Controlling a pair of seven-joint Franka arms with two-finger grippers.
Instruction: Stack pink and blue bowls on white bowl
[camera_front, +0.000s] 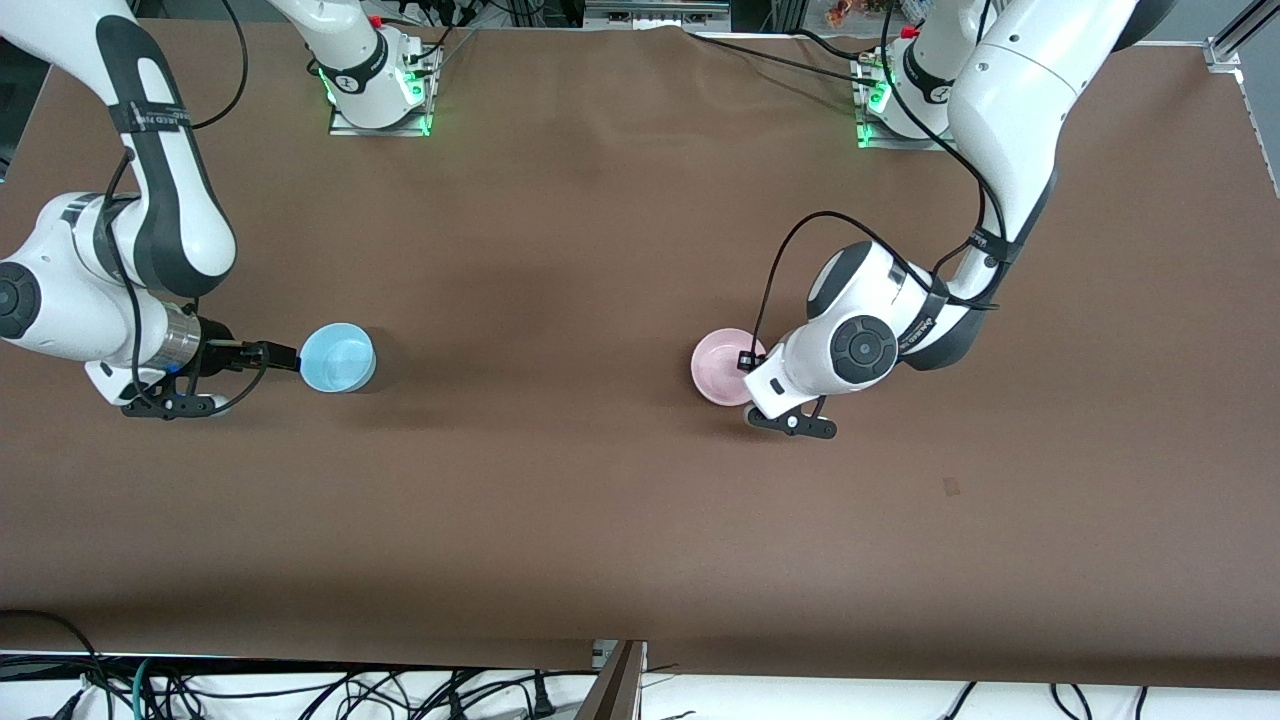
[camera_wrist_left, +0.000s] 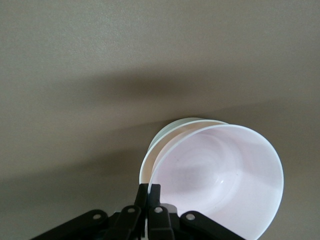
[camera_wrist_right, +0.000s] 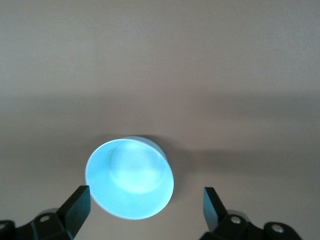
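While your left gripper (camera_wrist_left: 149, 192) was clamped narrow on the rim of the pink bowl (camera_front: 722, 366), that bowl sat tilted into the white bowl (camera_wrist_left: 172, 131), of which you could see only a rim edge in the left wrist view. Both were on the brown table (camera_front: 600, 250) toward the left arm's end. Your right gripper (camera_wrist_right: 145, 202) was spread wide, its fingers (camera_wrist_right: 76, 205) apart and touching nothing, just beside the blue bowl (camera_front: 337, 357). You had that bowl upright on the table toward the right arm's end, well apart from the pink one.
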